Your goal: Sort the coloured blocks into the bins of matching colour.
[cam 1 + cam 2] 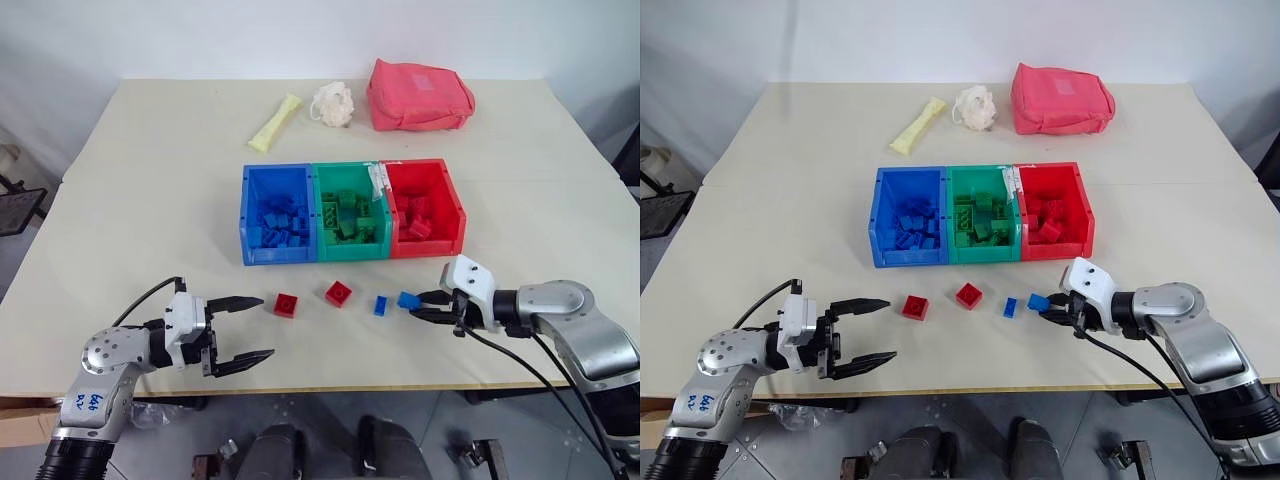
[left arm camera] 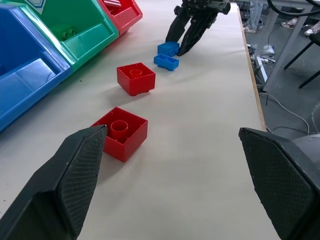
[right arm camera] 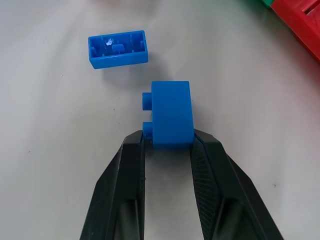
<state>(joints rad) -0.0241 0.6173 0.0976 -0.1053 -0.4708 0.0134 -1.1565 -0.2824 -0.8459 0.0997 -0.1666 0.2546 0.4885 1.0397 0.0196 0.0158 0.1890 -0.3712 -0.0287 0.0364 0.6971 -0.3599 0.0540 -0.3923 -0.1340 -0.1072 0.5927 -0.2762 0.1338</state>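
Three joined bins stand mid-table: blue, green and red, each holding several blocks of its own colour. In front of them lie two red blocks and a small blue block lying with its hollow side showing. My right gripper is shut on another blue block, pinching its near end at table level. To the left of the red blocks, my left gripper is open, pointing along the table with the nearer red block just ahead of its fingers.
At the far side of the table lie a pink-red fabric pouch, a white fluffy ball and a pale yellow strip. The table's front edge runs just below both grippers.
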